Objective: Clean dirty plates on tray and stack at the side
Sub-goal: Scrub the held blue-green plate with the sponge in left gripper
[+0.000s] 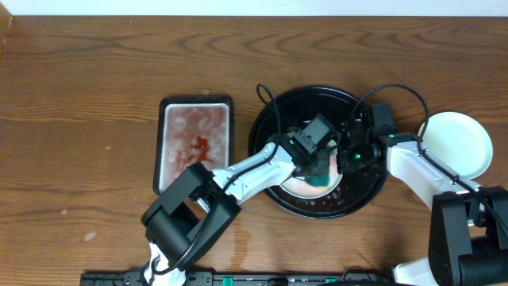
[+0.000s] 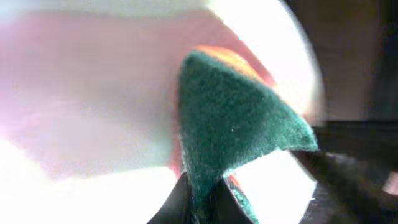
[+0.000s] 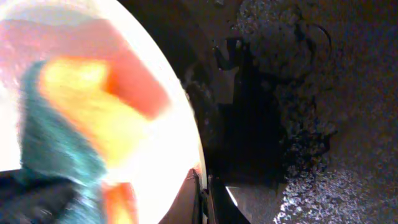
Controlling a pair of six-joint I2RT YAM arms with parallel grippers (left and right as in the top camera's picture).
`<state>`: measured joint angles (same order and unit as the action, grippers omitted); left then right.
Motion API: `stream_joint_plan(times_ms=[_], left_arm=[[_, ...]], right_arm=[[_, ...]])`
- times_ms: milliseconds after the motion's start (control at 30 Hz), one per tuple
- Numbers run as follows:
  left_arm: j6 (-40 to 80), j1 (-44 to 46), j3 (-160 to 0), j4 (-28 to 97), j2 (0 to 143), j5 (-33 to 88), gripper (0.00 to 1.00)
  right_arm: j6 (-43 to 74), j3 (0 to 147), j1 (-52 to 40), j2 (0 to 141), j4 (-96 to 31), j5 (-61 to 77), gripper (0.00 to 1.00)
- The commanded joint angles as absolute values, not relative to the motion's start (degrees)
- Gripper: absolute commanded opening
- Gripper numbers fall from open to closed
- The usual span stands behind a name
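No readable text

No lettering, label, brand or number can be made out in any view. The two wrist views are blurred and glared out. The dark strip along the worktop's near edge [image 1: 238, 280] bears green marks that are too small to read.

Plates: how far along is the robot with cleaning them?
Done: a pale plate lies clean-looking on the table right of the black tray; one or stacked, I cannot tell. In hand: the left hand rubs a green sponge on a red-smeared plate in the tray, the right hand gripping its rim. Left: finishing and stacking it.
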<state>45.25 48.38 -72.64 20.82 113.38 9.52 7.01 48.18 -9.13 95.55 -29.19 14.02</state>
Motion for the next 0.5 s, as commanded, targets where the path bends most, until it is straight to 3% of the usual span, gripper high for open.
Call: stream_joint_plan(times_ms=[0, 167, 467], left_arm=[[45.69, 46.78, -69.97, 31.31, 116.16, -10.22, 0.07], [43.22, 46.78, -74.96, 42.11, 116.16, -26.87, 0.07], [40.53, 46.83, -87.94, 53.08, 114.85, -22.35, 0.08]], right_arm=[[6.35, 47.07, -9.58, 96.97, -29.74, 11.42, 0.01], [6.37, 47.07, -9.58, 96.97, -29.58, 11.42, 0.01], [6.37, 47.07, -9.56, 96.97, -29.58, 11.42, 0.01]])
